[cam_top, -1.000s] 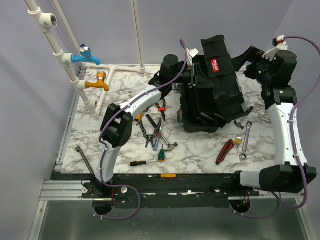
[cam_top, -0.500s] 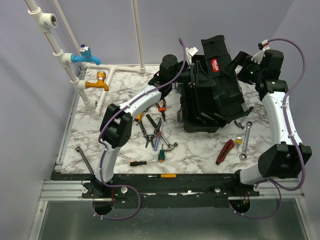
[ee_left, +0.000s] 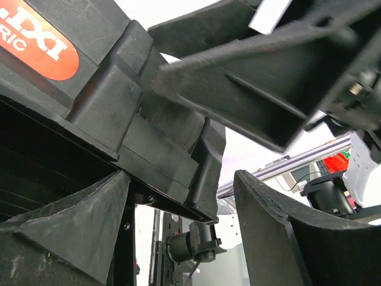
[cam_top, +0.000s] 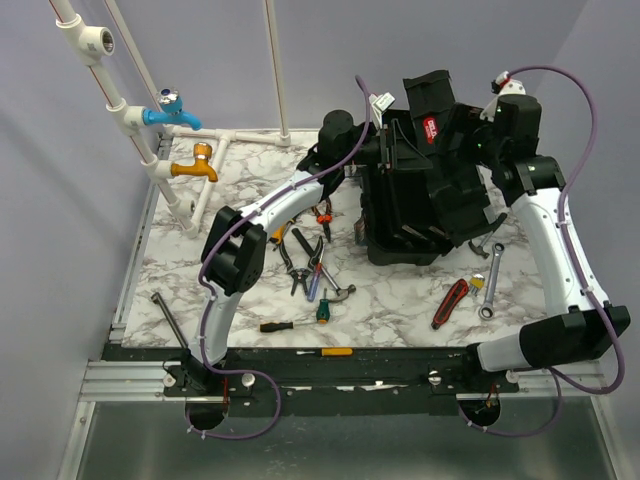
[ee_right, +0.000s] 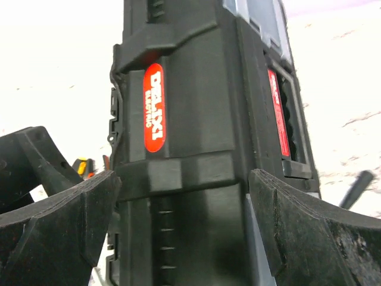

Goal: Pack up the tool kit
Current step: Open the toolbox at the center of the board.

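Flanking the lid of the toolbox, fingers apart, the left end effector and right end effector face stiff, bulky, probably slick plastic, best gripped at its edges.

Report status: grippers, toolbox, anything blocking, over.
Left gripper open by the raised lid; right gripper open, facing it. Toolbox open. Pliers, wrench loose on table.

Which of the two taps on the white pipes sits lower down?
The orange tap; the blue tap is fixed above it on the same white pipe stand.
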Controlling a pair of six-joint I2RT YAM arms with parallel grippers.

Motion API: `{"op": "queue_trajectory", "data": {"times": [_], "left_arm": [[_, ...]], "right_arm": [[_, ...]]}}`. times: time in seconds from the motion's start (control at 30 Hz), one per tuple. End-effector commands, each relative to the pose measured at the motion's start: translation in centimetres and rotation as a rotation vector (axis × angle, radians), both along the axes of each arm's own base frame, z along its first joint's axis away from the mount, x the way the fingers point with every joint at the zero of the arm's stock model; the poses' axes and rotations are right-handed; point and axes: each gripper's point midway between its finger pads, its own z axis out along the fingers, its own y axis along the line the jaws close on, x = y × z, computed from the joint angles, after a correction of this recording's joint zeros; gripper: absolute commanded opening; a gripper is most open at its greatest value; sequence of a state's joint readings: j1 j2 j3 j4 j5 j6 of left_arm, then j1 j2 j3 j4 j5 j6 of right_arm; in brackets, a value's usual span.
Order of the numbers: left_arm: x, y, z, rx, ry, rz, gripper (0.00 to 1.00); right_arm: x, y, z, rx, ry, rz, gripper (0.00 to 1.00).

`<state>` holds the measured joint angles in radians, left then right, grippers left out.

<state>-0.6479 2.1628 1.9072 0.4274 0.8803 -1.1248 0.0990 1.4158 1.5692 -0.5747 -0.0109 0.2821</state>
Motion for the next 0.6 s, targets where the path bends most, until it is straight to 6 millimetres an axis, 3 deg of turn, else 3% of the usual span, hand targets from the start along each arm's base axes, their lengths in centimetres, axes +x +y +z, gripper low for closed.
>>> {"op": "queue_trajectory", "data": {"times": [0.0, 0.17, 0.27, 0.47, 0.57], "left_arm": [[0.0, -0.9, 1.0, -0.064, -0.047, 0.015, 0.73], [0.3, -0.9, 0.9, -0.067, -0.048, 0.022, 0.73], [0.5, -0.7, 0.8, -0.07, -0.045, 0.025, 0.73], [1.1, -0.4, 0.7, -0.088, -0.029, 0.029, 0.73], [1.2, -0.5, 0.6, -0.089, -0.029, 0.03, 0.73]], "right_arm": [[-2.3, 0.0, 1.9, -0.196, -0.01, -0.069, 1.0], [-4.2, 2.3, 0.9, -0.256, -0.009, -0.055, 1.0], [-5.7, 2.4, 0.0, -0.27, -0.017, -0.052, 0.99], [-8.0, 2.0, 0.0, -0.306, -0.024, -0.044, 0.98], [-8.5, 2.8, -1.2, -0.336, 0.018, -0.012, 0.98]]}}
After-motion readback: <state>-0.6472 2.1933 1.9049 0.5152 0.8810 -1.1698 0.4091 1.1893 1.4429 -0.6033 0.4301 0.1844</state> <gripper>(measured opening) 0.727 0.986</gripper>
